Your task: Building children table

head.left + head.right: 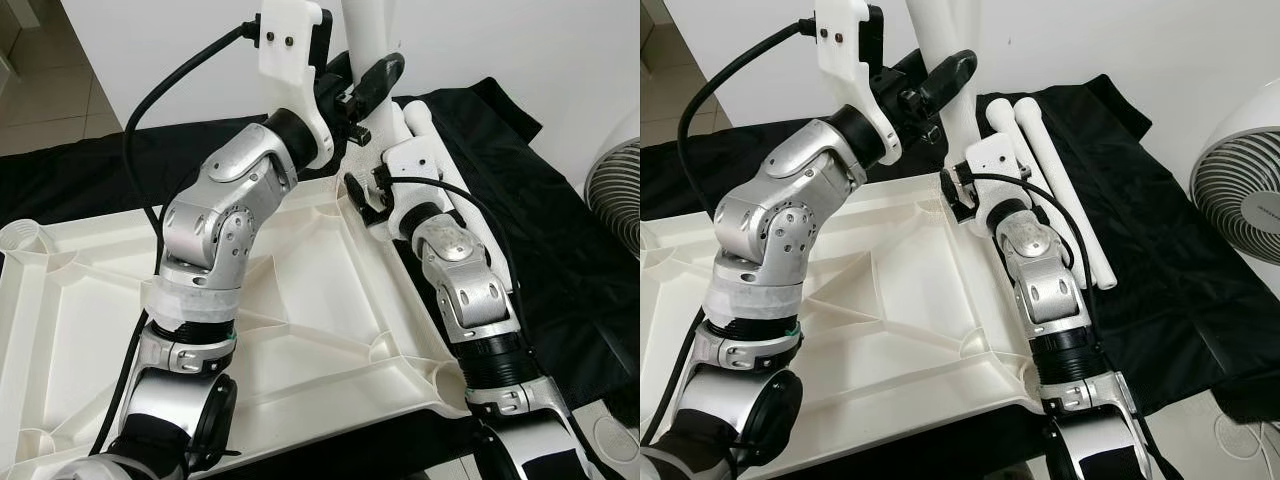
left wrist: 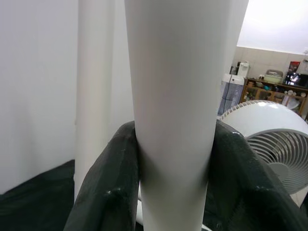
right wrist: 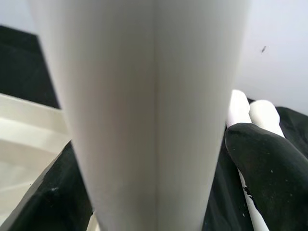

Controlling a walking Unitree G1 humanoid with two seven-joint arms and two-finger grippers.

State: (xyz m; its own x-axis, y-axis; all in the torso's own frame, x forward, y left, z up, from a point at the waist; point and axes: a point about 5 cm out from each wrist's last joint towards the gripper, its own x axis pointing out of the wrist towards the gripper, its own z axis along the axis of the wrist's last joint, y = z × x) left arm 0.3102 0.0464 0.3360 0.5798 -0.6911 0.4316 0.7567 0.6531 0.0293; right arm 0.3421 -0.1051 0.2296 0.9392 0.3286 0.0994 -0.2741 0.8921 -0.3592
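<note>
The white table leg stands upright at the far corner of the upturned white tabletop, toward 1 o'clock in the head views, with its long axis vertical and its top running out of frame. Both arms meet on it. The left tool is clenched around the leg higher up, its black fingers wrapping the smooth round shaft on both sides. The right tool sits lower, at the leg's base just above the corner socket; in its wrist view black fingers flank the shaft with a gap beside it, so it appears to be open around the leg, not grasping it.

The coming move, as I judge it, turns on keeping that vertical axis square over the corner socket while the leg is seated or twisted home; the right arm is nearer the joint, the left steadies from above.

The tabletop lies underside up, ribbed, on a black cloth. 2 spare legs, white and tapered with rounded ends, lie side by side on the cloth at 2 o'clock, pointing from 12 toward 5. A white fan stands at 3 o'clock.
</note>
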